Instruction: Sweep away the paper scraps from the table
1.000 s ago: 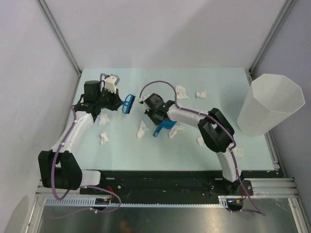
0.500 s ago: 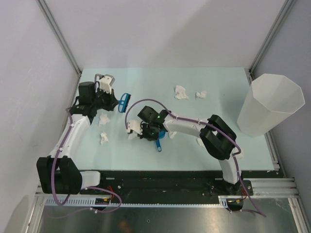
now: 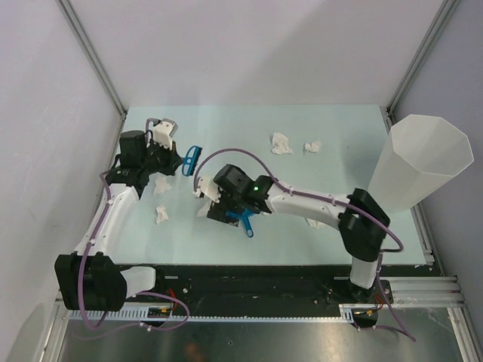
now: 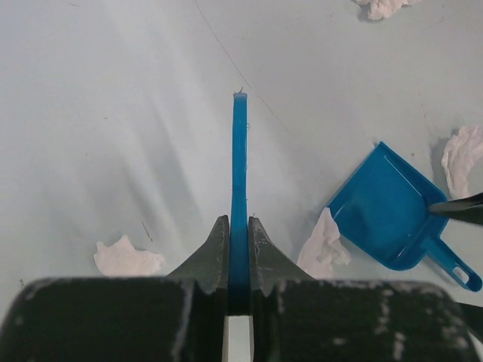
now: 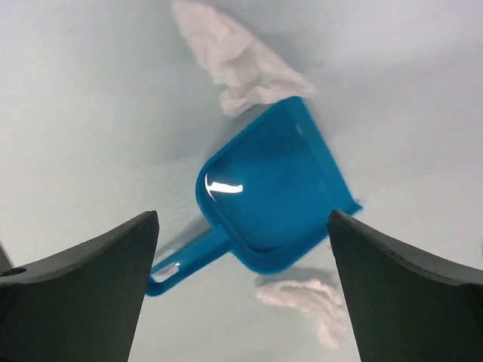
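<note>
**Scraps (image 3: 281, 143) scattered, dustpan (image 5: 272, 196) down**

L claw (image 4: 238, 226) was clamped on a thin blue tool (image 4: 239, 158), held edge-on above the surface (image 3: 339, 124). R claw (image 5: 241, 217) hung wide open over the dustpan, which lay flat. Scraps lay scattered: two at the far side, two near L arm (image 3: 113, 211), one touching the pan's lip.

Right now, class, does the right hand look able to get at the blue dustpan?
Probably yes. The right hand hangs open straight above the dustpan, with nothing between them; a paper scrap merely lies at the pan's mouth.
</note>
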Action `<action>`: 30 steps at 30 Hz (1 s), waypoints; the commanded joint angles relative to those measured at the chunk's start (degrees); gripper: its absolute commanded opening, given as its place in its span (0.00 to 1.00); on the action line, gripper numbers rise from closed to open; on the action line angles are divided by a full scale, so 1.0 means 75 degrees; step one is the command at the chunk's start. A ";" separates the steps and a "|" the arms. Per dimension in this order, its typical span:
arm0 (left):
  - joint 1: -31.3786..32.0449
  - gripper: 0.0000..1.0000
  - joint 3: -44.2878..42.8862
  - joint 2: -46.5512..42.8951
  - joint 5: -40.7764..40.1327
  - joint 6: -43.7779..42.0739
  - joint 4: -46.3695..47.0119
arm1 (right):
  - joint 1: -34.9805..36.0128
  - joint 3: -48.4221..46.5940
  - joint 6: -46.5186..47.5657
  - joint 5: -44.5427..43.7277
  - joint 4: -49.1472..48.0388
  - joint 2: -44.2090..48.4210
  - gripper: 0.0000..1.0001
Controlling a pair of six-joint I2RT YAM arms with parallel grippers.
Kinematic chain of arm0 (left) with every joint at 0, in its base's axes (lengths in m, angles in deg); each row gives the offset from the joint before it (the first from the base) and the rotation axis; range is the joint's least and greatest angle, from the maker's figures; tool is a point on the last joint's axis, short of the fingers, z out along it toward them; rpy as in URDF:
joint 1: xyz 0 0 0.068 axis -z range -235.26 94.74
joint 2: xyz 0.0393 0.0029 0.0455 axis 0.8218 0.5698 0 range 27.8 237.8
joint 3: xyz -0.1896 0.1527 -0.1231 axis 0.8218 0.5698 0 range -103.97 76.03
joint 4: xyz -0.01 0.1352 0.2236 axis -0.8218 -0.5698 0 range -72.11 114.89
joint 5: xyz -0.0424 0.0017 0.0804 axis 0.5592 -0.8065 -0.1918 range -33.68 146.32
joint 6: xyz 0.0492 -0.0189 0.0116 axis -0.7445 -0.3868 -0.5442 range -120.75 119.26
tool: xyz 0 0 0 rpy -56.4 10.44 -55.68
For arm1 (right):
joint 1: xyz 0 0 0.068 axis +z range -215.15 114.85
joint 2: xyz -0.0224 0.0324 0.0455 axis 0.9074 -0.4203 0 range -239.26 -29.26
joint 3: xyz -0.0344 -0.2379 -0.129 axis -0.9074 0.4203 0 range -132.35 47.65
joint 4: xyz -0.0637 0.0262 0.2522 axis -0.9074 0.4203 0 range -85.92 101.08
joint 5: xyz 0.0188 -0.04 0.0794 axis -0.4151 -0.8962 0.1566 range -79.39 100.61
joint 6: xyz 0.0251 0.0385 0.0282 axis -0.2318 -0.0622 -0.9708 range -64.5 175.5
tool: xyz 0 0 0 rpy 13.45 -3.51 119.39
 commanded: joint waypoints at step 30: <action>-0.0044 0.00 0.1080 -0.0916 -0.0151 -0.1142 -0.0455 | 0.0928 0.2116 -0.7476 -0.2930 -0.0276 0.0488 0.78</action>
